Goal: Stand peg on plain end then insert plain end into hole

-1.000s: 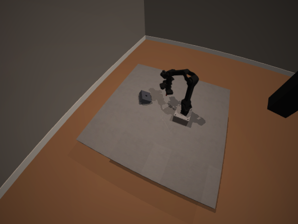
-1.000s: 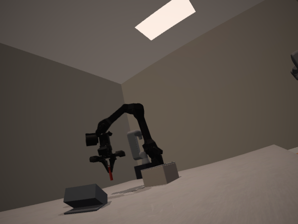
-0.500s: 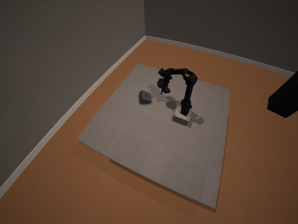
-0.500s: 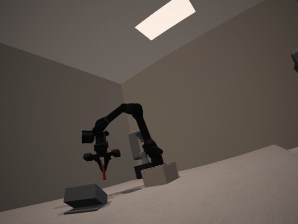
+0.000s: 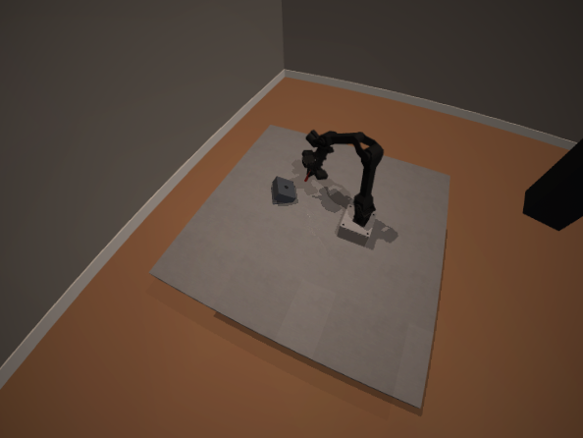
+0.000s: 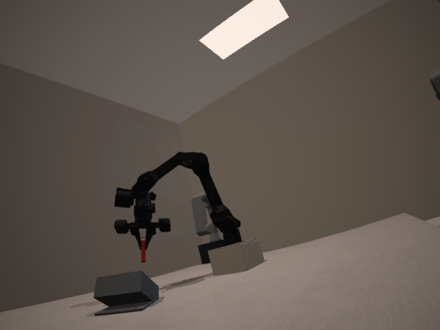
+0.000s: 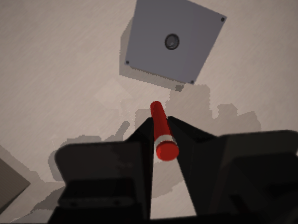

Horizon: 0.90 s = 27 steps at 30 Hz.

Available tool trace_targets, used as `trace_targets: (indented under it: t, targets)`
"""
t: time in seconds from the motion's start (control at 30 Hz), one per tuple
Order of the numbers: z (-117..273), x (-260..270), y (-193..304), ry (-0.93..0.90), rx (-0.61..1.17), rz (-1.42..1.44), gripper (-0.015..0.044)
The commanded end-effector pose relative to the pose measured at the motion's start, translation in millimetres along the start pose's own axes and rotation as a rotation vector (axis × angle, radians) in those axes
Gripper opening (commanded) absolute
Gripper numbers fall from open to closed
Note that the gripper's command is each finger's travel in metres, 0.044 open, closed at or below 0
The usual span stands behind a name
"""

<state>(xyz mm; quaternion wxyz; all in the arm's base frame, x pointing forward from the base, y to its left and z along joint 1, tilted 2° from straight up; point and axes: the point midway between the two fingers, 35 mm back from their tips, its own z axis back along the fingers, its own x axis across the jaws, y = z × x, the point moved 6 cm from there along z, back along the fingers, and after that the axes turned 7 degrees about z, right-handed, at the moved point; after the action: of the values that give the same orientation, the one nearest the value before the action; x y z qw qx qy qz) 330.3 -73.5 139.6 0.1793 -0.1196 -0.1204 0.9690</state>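
The red peg [image 5: 307, 177] [image 6: 143, 252] [image 7: 160, 124] is in the air with its plain end pointing down. Its white band shows near the upper end in the wrist view. My gripper [image 6: 144, 247] [image 7: 160, 121] is shut on the peg near its banded end. The sloped panel [image 5: 281, 194] [image 6: 118, 288] [image 7: 154, 30] is a grey-blue block on the table. Its hole [image 5: 287, 187] [image 7: 172, 41] is empty, and it is hidden in the exterior view. The peg's plain end is above table level, beside the panel, not over the hole.
The arm's pale base block [image 5: 354, 234] [image 6: 230, 260] stands on the table [image 5: 245, 255] [image 6: 333, 281], to one side of the panel. Its corner shows at the lower left of the wrist view. Shadows of the arm fall near the panel.
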Motion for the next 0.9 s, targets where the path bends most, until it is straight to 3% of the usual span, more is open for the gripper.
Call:
trace_targets:
  t: [0.0, 0.4, 0.87]
  targets:
    - [0.1, -6.6, -6.6, 0.017, -0.040, 0.043, 0.0000]
    - [0.5, -23.3, -24.3, 0.067, -0.142, 0.153, 0.0000]
    - [-25.8, -28.9, -33.1, 0.076, -0.159, 0.172, 0.0000]
